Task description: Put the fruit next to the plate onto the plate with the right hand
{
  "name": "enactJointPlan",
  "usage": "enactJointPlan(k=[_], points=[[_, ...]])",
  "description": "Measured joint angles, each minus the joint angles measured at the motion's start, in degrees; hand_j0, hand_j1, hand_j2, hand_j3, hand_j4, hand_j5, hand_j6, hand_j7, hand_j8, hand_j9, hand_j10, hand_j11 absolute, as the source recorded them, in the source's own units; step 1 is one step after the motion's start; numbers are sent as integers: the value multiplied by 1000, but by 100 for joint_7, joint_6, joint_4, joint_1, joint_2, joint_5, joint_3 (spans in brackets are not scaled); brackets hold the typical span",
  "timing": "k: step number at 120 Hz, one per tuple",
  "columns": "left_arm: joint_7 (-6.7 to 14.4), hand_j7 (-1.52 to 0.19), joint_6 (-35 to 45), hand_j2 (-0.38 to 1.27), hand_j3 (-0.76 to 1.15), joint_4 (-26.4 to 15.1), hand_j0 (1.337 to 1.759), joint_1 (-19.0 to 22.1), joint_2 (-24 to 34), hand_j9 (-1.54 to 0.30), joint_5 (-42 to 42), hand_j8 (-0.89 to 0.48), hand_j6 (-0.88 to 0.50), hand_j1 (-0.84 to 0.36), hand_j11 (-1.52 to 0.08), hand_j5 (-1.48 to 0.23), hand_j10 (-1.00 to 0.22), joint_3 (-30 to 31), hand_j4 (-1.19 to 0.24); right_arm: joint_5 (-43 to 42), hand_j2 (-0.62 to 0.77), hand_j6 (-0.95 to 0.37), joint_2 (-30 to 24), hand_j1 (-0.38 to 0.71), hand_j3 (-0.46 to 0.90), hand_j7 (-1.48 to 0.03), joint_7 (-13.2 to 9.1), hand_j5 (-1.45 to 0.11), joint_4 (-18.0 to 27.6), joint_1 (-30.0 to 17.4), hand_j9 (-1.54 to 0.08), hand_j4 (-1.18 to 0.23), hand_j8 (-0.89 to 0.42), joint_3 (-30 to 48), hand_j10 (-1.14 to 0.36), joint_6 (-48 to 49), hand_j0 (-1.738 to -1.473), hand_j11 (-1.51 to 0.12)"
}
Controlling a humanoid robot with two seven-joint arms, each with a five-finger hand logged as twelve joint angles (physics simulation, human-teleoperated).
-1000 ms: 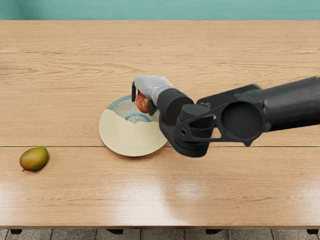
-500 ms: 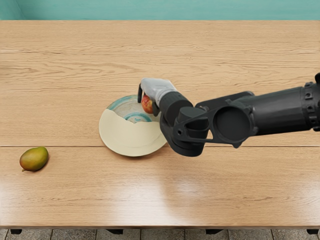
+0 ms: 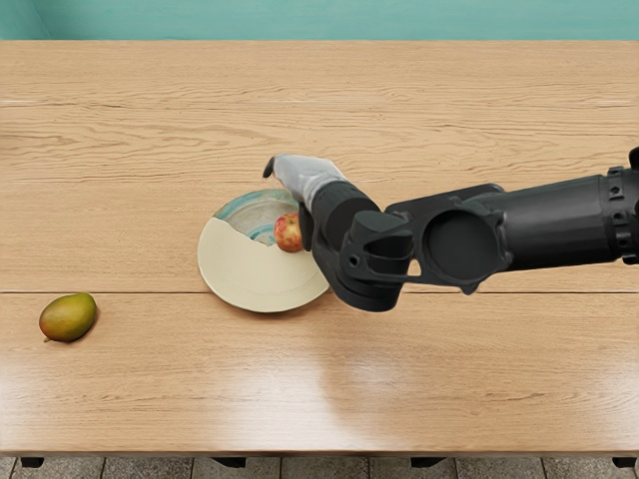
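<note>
Apple (image 3: 288, 233): small, round, smooth red skin with a yellow patch; it sits on the plate, just right of and behind the middle.
Plate (image 3: 240, 269): round and shallow, cream glaze, with teal rings showing at the far side; it lies flat at mid-bench.
Right robot hand (image 3: 298, 178): pale grey shell, dark fingertips; it hangs just above and behind the apple with its fingers spread and gripping nothing. Whether the palm touches the fruit cannot be told.
Arm (image 3: 519, 235): matte black and thick-jointed, coming in from the right; its wrist covers the plate's right rim.
Bench (image 3: 449, 120): light wood planks with long grain and a glossy sheen at the near side.
Mango (image 3: 68, 316): oval, green shading to orange, well apart from the plate at the near left.
Wall (image 3: 319, 18): a plain teal strip behind the bench.
</note>
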Motion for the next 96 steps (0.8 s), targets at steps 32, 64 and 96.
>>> enactJointPlan(k=[32, 64, 96], points=[[0, 0, 0, 0, 0, 0, 1658, 0, 0, 0, 0, -1, -1, 349, 0, 0, 0, 0, -1, 61, 28, -49, 0, -274, 0, -95, 1, -99, -45, -464, -99, -70, -43, 1326, -70, 436, -1658, -99], [0, 0, 0, 0, 0, 0, 1658, -24, 0, 0, 0, -1, -1, 349, 0, 0, 0, 0, -1, 2871, 8, -14, -91, -329, 0, -26, 1, -27, -1659, -2604, -27, -20, -12, 5975, -19, 4846, -1658, -27], [0, 0, 0, 0, 0, 0, 1658, -36, 0, 0, 0, -1, -1, 349, 0, 0, 0, 0, -1, 5918, 2, -3, -1879, -344, 0, -7, 1, -7, -1915, -3579, -7, -5, -2, 6382, -5, 6512, -1658, -7]])
